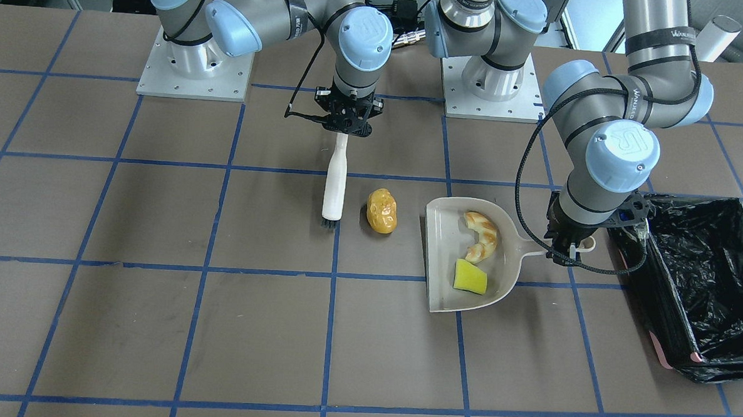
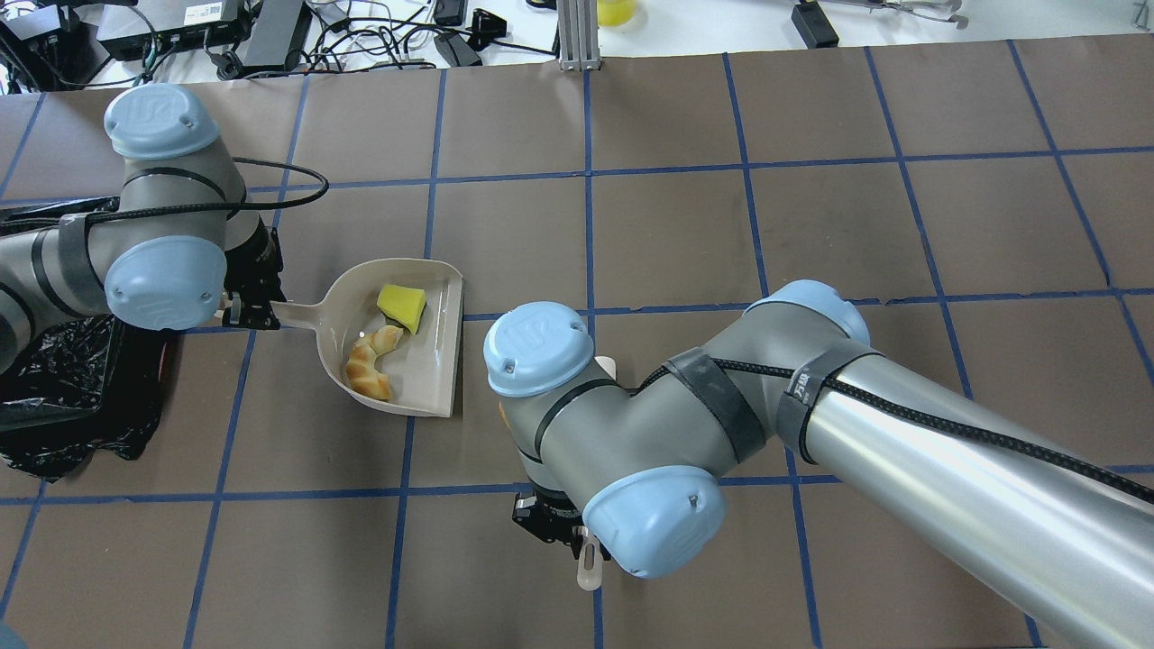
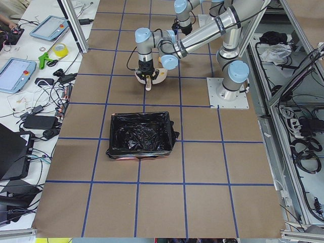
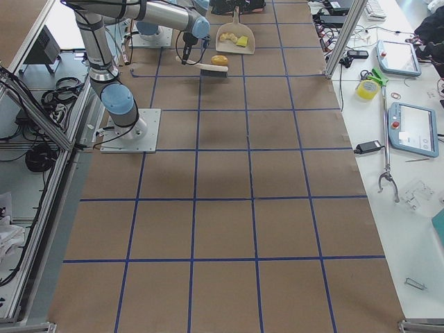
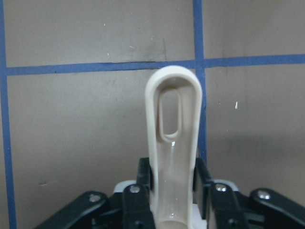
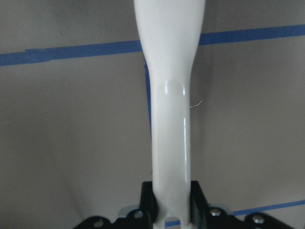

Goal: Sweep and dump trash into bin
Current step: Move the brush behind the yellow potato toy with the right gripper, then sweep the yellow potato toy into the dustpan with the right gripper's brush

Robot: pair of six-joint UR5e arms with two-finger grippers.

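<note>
The golden-brown potato-like lump lies on the table between the brush bristles and the dustpan mouth. The croissant-like piece and the yellow sponge chunk lie inside the beige dustpan. My left gripper is shut on the dustpan handle, next to the black-lined bin. My right gripper is shut on the white brush, whose handle fills the right wrist view. In the overhead view my right arm hides the lump.
Two arm base plates sit at the robot's side of the table. The bin stands at the table's left end. Cables and devices lie beyond the far edge.
</note>
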